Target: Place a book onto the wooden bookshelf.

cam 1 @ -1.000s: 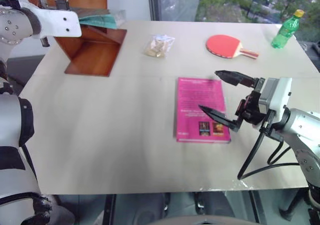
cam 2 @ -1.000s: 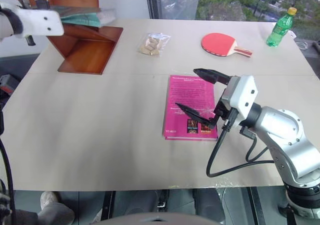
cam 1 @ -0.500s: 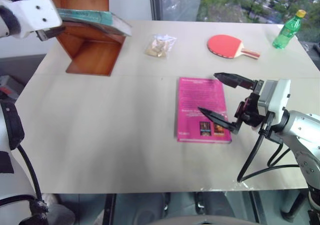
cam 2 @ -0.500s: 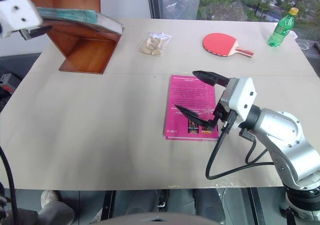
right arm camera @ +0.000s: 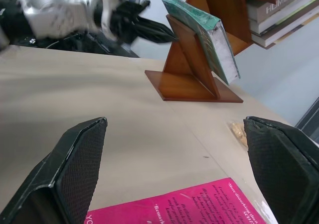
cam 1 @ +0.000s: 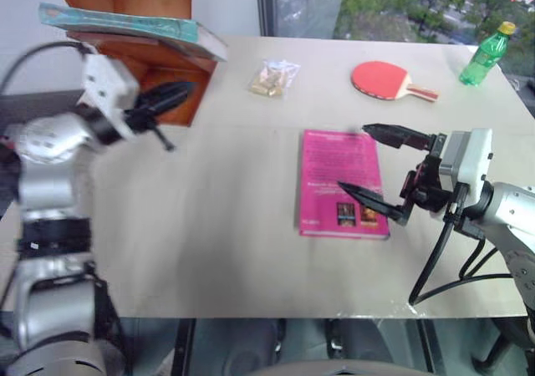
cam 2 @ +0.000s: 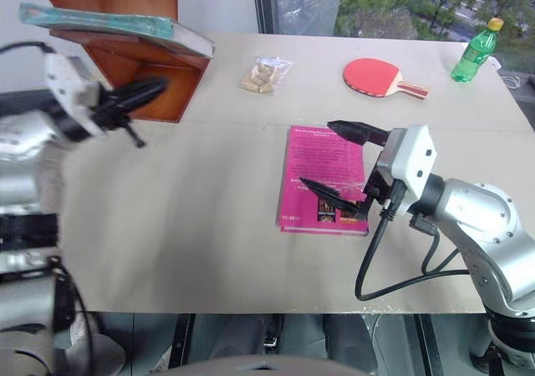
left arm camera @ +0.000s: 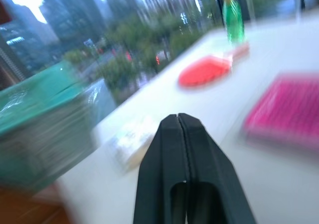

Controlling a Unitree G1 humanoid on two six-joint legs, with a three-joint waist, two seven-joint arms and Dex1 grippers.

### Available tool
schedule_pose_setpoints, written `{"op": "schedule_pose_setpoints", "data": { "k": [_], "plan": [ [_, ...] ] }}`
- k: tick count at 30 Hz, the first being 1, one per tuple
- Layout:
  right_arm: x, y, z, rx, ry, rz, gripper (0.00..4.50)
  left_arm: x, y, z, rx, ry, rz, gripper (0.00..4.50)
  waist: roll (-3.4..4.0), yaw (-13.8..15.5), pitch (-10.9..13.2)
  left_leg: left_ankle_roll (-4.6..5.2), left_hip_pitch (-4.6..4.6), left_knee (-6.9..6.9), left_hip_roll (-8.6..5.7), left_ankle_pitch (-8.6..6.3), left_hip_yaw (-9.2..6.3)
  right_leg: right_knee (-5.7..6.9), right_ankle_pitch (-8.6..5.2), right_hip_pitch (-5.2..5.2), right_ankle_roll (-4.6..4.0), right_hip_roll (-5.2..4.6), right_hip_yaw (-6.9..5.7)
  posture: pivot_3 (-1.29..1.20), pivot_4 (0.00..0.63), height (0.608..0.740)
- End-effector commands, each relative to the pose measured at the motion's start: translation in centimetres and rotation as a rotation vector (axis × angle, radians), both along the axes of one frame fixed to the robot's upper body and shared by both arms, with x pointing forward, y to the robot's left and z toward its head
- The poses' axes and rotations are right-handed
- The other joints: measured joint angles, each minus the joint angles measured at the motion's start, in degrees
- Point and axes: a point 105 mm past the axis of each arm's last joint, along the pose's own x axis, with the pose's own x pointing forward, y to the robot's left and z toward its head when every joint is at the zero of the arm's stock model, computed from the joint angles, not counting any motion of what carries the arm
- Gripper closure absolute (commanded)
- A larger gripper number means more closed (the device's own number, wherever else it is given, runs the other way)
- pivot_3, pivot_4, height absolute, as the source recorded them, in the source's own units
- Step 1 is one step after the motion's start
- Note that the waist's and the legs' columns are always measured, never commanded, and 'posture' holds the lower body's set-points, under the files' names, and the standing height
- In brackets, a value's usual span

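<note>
Both fingers of the left gripper (left arm camera: 180,127) are being pressed together, empty, near the wooden bookshelf (cam 1: 150,67), where the book (cam 1: 125,23) is lying on a slanted board. Wide-open jaws of the right gripper (cam 1: 368,165) are being held over a pink book (cam 1: 341,180).

Open tabletop (cam 1: 209,200) between wooden bookshelf (cam 1: 159,75) and pink book (cam 1: 341,182).

Silver-grey arms with white wrist housings; black cables loop beneath; each end effector (cam 1: 380,169) has two black tapered fingers.
</note>
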Motion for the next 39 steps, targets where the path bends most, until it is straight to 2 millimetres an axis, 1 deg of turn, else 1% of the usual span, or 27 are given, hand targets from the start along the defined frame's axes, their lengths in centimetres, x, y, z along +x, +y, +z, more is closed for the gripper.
{"op": "schedule_pose_setpoints", "data": {
  "k": [1, 2, 3, 7, 9, 12, 15, 17, 18, 19, 22, 23, 25, 26, 27, 28, 29, 31, 32, 35, 36, 37, 38, 39],
  "plan": [
    [-0.9, -0.4, 1.3, -0.009, -0.065, -0.033, 0.00, 2.3, -1.8, 0.4, -0.087, -0.049, 0.169, 4.40, 0.05, 0.1, 0.0, 0.00, 0.10, 0.00, 0.00, 0.00, 0.10, 0.12, 0.00, -0.01, 0.00, 0.01, 0.12, 0.00, 0.150, 0.740],
    [-1.0, -0.4, 1.4, -0.012, -0.070, -0.043, 0.00, 3.2, -2.5, 0.4, -0.105, -0.079, 0.221, 4.40, 0.07, 0.3, 0.0, 0.00, 0.19, 0.00, -0.01, 0.00, 0.17, 0.24, -0.01, 0.00, -0.01, 0.03, 0.20, 0.00, 0.150, 0.740],
    [-1.2, -0.5, 1.5, -0.008, -0.071, -0.050, 0.00, 4.3, -2.4, 0.6, -0.149, -0.090, 0.300, 4.40, 0.04, 0.5, 0.0, 0.00, 0.20, 0.00, -0.02, 0.01, 0.19, 0.27, -0.01, 0.01, 0.00, 0.04, 0.21, 0.00, 0.150, 0.740],
    [-1.4, -0.5, 1.5, -0.006, -0.071, -0.078, 0.00, 6.8, -1.4, 2.1, -0.268, -0.153, 0.502, 4.40, 0.01, 0.0, -0.1, -0.02, 0.21, 0.04, -0.03, 0.02, 0.25, 0.35, 0.06, -0.01, 0.02, 0.10, 0.31, 0.00, 0.150, 0.740],
    [-1.4, -0.5, 1.5, -0.003, -0.071, -0.084, 0.00, 7.9, -0.6, 2.9, -0.313, -0.179, 0.601, 4.40, 0.01, 0.0, -0.1, -0.02, 0.22, 0.04, -0.03, 0.02, 0.28, 0.34, 0.07, -0.05, 0.02, 0.11, 0.33, 0.00, 0.150, 0.740],
    [-1.4, -0.4, 1.5, -0.001, -0.072, -0.086, 0.00, 9.0, 1.8, 4.0, -0.408, -0.201, 0.755, 4.40, 0.00, 0.2, 0.0, -0.02, 0.22, 0.04, -0.05, 0.02, 0.25, 0.29, 0.07, -0.06, 0.03, 0.13, 0.31, 0.00, 0.150, 0.740],
    [-1.4, -0.4, 1.5, 0.001, -0.074, -0.090, 0.00, 9.2, 3.1, 4.4, -0.445, -0.212, 0.787, 4.40, 0.00, 0.1, -0.1, 0.00, 0.21, 0.03, -0.14, 0.01, 0.26, 0.28, 0.07, -0.10, 0.03, 0.09, 0.32, 0.00, 0.150, 0.740],
    [-1.4, -0.4, 1.5, 0.002, -0.074, -0.094, 0.00, 9.2, 3.3, 4.1, -0.446, -0.207, 0.770, 4.40, 0.01, -0.2, -0.1, 0.00, 0.24, 0.02, -0.18, 0.00, 0.25, 0.28, 0.08, -0.16, 0.05, 0.10, 0.43, 0.00, 0.150, 0.740],
    [-1.4, -0.5, 1.5, 0.002, -0.072, -0.096, 0.00, 9.1, 3.1, 4.0, -0.444, -0.210, 0.747, 4.40, 0.01, -0.4, -0.1, 0.00, 0.25, 0.01, -0.18, 0.00, 0.25, 0.29, 0.08, -0.19, 0.06, 0.12, 0.49, 0.00, 0.150, 0.740],
    [-1.5, -0.5, 1.5, 0.002, -0.071, -0.099, 0.00, 9.0, 2.5, 3.8, -0.436, -0.204, 0.704, 4.40, 0.01, -0.5, -0.1, 0.00, 0.25, 0.00, -0.18, 0.01, 0.24, 0.30, 0.09, -0.23, 0.06, 0.13, 0.50, 0.00, 0.150, 0.740],
    [-1.5, -0.7, 1.1, -0.005, -0.061, -0.114, 0.00, 8.3, -0.6, 2.4, -0.388, -0.158, 0.510, 4.40, 0.01, -0.5, -0.1, -0.02, 0.24, -0.04, -0.17, 0.01, 0.22, 0.32, 0.08, -0.27, 0.05, 0.12, 0.49, 0.00, 0.150, 0.740],
    [-1.4, -0.8, 1.0, -0.011, -0.052, -0.120, 0.00, 7.9, -2.0, 1.5, -0.374, -0.112, 0.419, 4.40, 0.01, -0.3, -0.1, -0.02, 0.22, -0.04, -0.17, 0.01, 0.21, 0.31, 0.09, -0.28, 0.05, 0.12, 0.49, 0.00, 0.150, 0.740],
    [-1.1, -1.2, 0.4, -0.032, -0.027, -0.150, 0.00, 6.7, -3.9, -0.2, -0.333, -0.040, 0.287, 4.40, 0.01, -0.1, -0.1, -0.01, 0.20, -0.04, -0.19, 0.01, 0.21, 0.26, 0.09, -0.26, 0.05, 0.07, 0.50, 0.00, 0.150, 0.740],
    [-0.6, -1.8, -0.4, -0.062, 0.003, -0.197, 0.00, 5.6, -4.8, -1.6, -0.299, 0.018, 0.204, 4.40, 0.01, 0.2, -0.1, 0.00, 0.19, -0.04, -0.20, 0.00, 0.21, 0.24, 0.09, -0.26, 0.06, 0.06, 0.51, 0.00, 0.150, 0.740],
    [-0.2, -2.4, -1.5, -0.094, 0.053, -0.241, 0.00, 4.3, -5.2, -3.1, -0.278, 0.091, 0.119, 4.17, 0.00, 0.2, 0.0, 0.00, 0.16, -0.03, -0.20, 0.00, 0.18, 0.20, 0.09, -0.24, 0.06, 0.04, 0.60, 0.00, 0.150, 0.740],
    [0.2, -3.1, -2.5, -0.115, 0.100, -0.284, 0.00, 3.1, -5.4, -4.1, -0.264, 0.145, 0.053, 4.17, 0.03, 0.0, -0.1, -0.01, 0.13, -0.02, -0.20, 0.00, 0.12, 0.21, 0.09, -0.27, 0.05, 0.06, 0.61, 0.00, 0.150, 0.740],
    [0.5, -3.8, -3.1, -0.127, 0.129, -0.325, 0.00, 2.1, -5.4, -4.8, -0.248, 0.178, 0.015, 3.67, 0.04, 0.0, -0.1, -0.01, 0.20, -0.04, -0.18, 0.00, 0.12, 0.25, 0.08, -0.24, 0.04, 0.07, 0.66, 0.00, 0.150, 0.740],
    [0.9, -5.2, -3.7, -0.114, 0.169, -0.388, 0.00, 0.3, -4.4, -5.6, -0.221, 0.237, -0.028, 3.13, 0.04, -0.3, -0.1, -0.01, 0.27, -0.10, -0.17, 0.00, 0.12, 0.21, 0.08, -0.19, 0.04, 0.08, 0.71, 0.00, 0.150, 0.740],
    [0.8, -5.7, -3.8, -0.113, 0.177, -0.401, 0.00, -0.5, -3.9, -5.8, -0.209, 0.255, -0.035, 2.75, 0.08, -0.5, -0.1, -0.01, 0.27, -0.10, -0.16, 0.00, 0.12, 0.22, 0.08, -0.23, 0.04, 0.10, 0.75, 0.00, 0.150, 0.740],
    [-0.1, -8.2, -4.5, -0.186, 0.191, -0.480, 0.00, -3.1, -1.2, -6.6, -0.168, 0.340, -0.035, 1.40, 0.11, -0.2, -0.1, -0.02, 0.28, -0.11, -0.16, 0.00, 0.12, 0.25, 0.08, -0.25, 0.04, 0.10, 0.78, 0.00, 0.150, 0.740],
    [-0.5, -9.0, -4.7, -0.211, 0.194, -0.507, 0.00, -4.0, -0.3, -6.8, -0.146, 0.365, -0.029, 0.88, 0.11, -0.2, -0.1, -0.01, 0.28, -0.11, -0.15, 0.00, 0.11, 0.25, 0.08, -0.25, 0.04, 0.10, 0.77, 0.00, 0.150, 0.740],
    [-1.0, -9.8, -5.0, -0.238, 0.205, -0.526, 0.00, -4.9, 0.8, -7.2, -0.113, 0.391, -0.011, 0.67, 0.13, 0.0, -0.1, -0.01, 0.31, -0.12, -0.14, -0.01, 0.11, 0.24, 0.08, -0.21, 0.04, 0.10, 0.77, 0.00, 0.150, 0.740],
    [-1.5, -10.4, -5.2, -0.265, 0.216, -0.537, 0.00, -5.8, 1.7, -7.6, -0.080, 0.414, 0.005, 0.05, 0.15, 0.1, -0.1, -0.01, 0.33, -0.12, -0.15, -0.01, 0.11, 0.21, 0.08, -0.17, 0.04, 0.10, 0.77, 0.00, 0.150, 0.740],
    [-1.9, -11.1, -5.4, -0.287, 0.230, -0.549, 0.00, -6.8, 2.8, -8.2, -0.035, 0.441, 0.022, 0.05, 0.18, 0.1, -0.1, 0.00, 0.38, -0.12, -0.14, -0.02, 0.11, 0.18, 0.08, -0.12, 0.04, 0.09, 0.77, 0.00, 0.150, 0.740]
  ]
}}
